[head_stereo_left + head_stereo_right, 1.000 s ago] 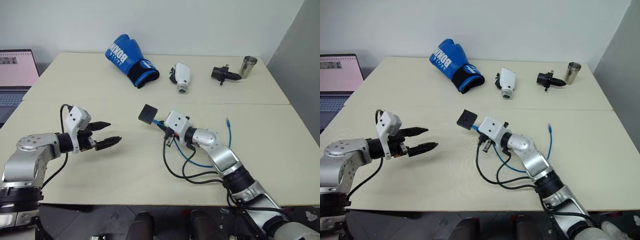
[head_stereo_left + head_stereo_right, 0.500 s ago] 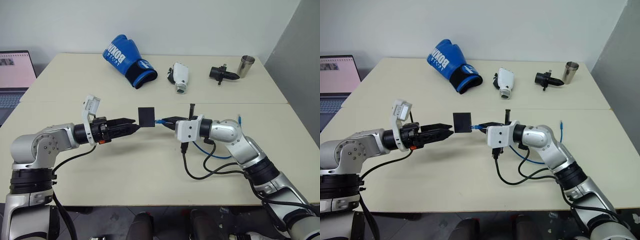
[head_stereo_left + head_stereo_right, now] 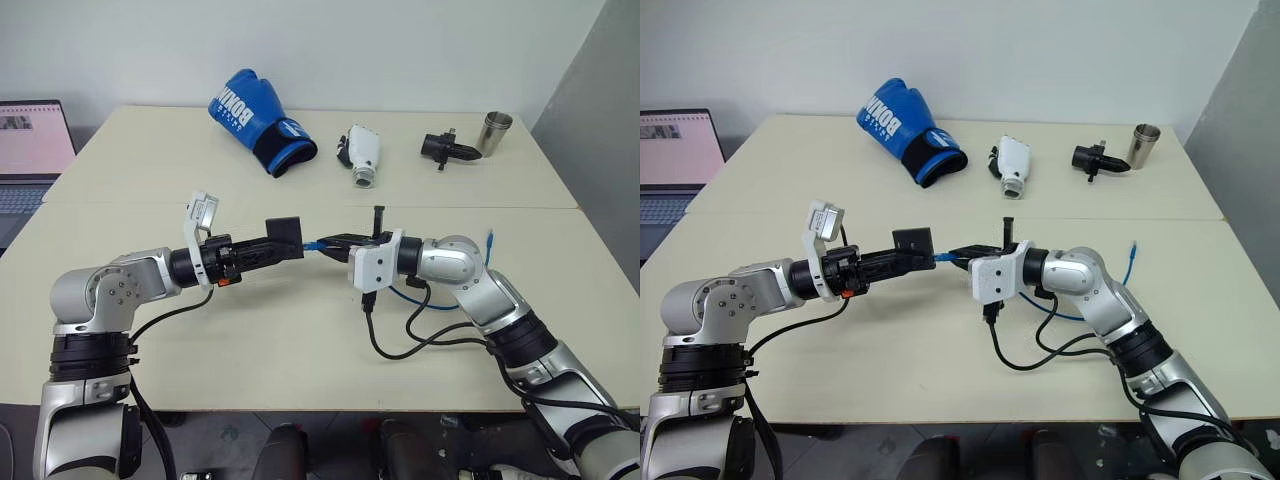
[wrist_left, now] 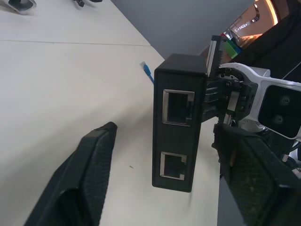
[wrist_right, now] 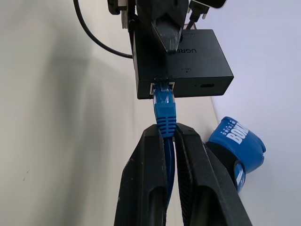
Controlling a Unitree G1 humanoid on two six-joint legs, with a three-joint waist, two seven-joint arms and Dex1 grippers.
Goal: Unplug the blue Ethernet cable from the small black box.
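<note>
The small black box hangs above the table between the two arms, with two ports on the side facing my left wrist. My left gripper points level toward the right, and its jaws straddle the box with gaps showing on both sides. The blue Ethernet cable is plugged into the box's far side. My right gripper is shut on the cable just behind the plug. From there the cable loops over the table to its loose end.
At the back of the table lie a blue boxing glove, a white device, a black cylindrical gadget and a metal cup. A laptop sits at the far left. Black robot wires hang under my right wrist.
My right gripper has raised the box by its cable and rolled level. My left gripper has swung right until its fingers straddle the box, and they have narrowed.
</note>
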